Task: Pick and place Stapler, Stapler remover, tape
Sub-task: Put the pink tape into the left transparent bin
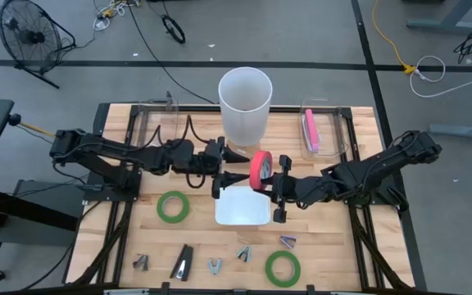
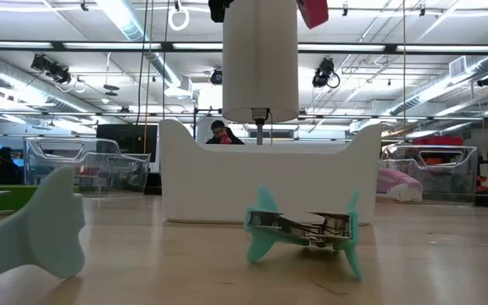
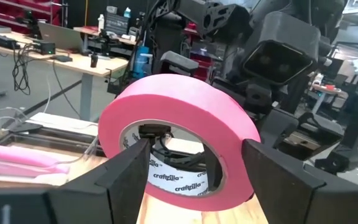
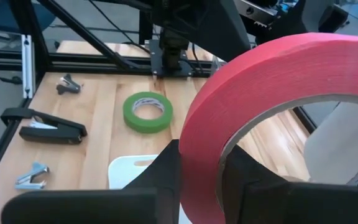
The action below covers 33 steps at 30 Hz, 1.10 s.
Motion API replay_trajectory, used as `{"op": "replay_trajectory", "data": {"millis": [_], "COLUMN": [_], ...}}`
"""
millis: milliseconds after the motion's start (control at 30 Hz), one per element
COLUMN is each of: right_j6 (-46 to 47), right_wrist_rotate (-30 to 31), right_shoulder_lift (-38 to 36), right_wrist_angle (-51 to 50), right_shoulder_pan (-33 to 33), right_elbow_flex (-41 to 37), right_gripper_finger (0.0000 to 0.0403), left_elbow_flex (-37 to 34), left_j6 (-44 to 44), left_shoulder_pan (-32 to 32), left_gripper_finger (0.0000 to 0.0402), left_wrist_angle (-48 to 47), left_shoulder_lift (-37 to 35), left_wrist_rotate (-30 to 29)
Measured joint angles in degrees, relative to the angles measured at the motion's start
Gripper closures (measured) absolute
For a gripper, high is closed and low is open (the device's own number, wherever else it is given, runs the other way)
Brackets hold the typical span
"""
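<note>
From above: red tape [image 1: 260, 169] held up over the white tray [image 1: 242, 206], right claw [image 1: 270, 182] pinching its wall, so no drop. Left wrist: left claw [image 3: 194, 163] spread apart, about to grip. Right wrist: stapler [image 4: 50, 129] beyond tray, waiting.

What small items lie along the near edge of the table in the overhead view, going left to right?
Grey staple remover → black stapler → light blue staple remover → teal staple remover → green tape roll, with a purple staple remover just behind it.
</note>
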Motion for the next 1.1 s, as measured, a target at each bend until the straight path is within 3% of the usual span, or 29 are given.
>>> {"op": "replay_trajectory", "data": {"millis": [400,767,1100], "right_j6": [-1.49,-1.74,-0.99], "right_wrist_rotate": [0.75,2.59,0.42], "right_shoulder_lift": [-0.10,-1.26,-1.36], "right_wrist_angle": [-0.19,-0.26,0.58], "right_shoulder_pan": [-0.17,-0.79,-0.23], "right_elbow_flex": [0.00,-0.02,-0.02], "right_gripper_finger": [0.0343,0.0343,0.0343], "left_elbow_flex": [0.00,0.11,0.11], "left_j6": [-0.01,-0.11,2.53], "left_shoulder_pan": [-0.04,-0.61,-0.78], "left_gripper_finger": [0.0136,0.0136,0.0136], "left_wrist_angle": [0.49,2.07,1.55], "left_shoulder_lift": [0.02,0.17,0.15], "left_wrist_rotate": [0.29,5.24,1.94]}}
